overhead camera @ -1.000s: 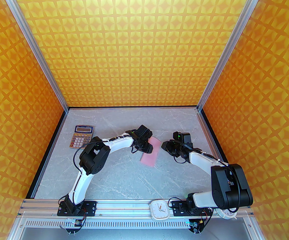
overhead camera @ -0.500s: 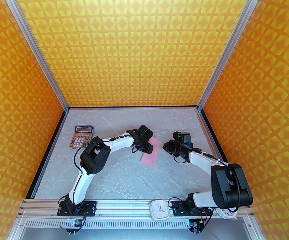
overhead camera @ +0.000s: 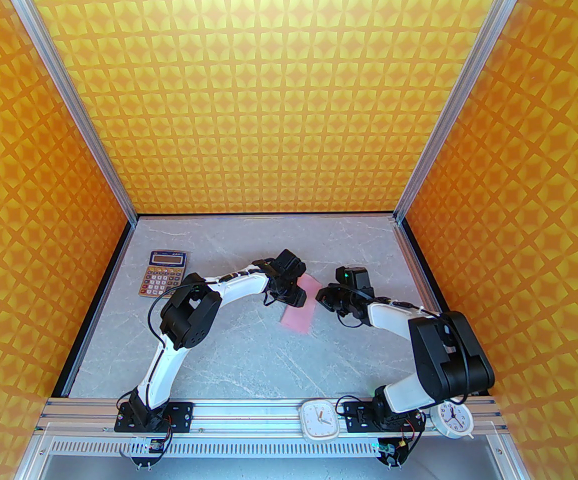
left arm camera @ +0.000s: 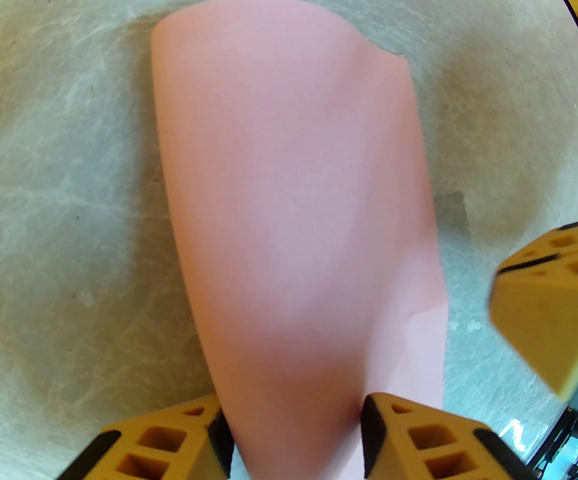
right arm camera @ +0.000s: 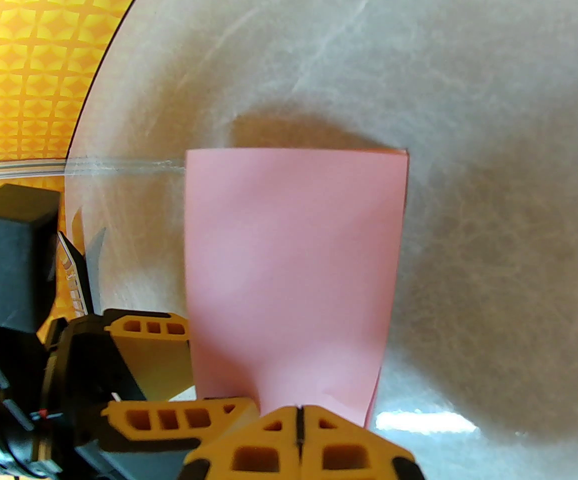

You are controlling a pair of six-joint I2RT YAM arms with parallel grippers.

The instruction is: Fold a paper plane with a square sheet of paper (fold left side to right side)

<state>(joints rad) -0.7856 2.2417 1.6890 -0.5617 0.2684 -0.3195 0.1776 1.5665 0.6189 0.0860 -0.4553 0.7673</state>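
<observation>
Now, sheet of paper [overhead camera: 299, 310]: pink, folded into a strip, flat on the table [overhead camera: 249, 353], long axis near to far and leaning right.
Left gripper [left arm camera: 291, 438]: released, fingers straddling the strip's middle.
Right gripper [right arm camera: 299, 435]: clenched, touching the strip's right edge; possibly pinching, hard to tell.
Relation: strip lies between both grippers.

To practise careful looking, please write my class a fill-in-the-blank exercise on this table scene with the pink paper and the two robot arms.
The thin folded paper sheet on the grey marbled table is pale ____. The right gripper, at the sheet's edge, is ____. The orange-keyed calculator lies on the ____ arm's side. The left gripper's fingers stand apart with the ____ between them.
Missing words: pink; shut; left; paper.
</observation>
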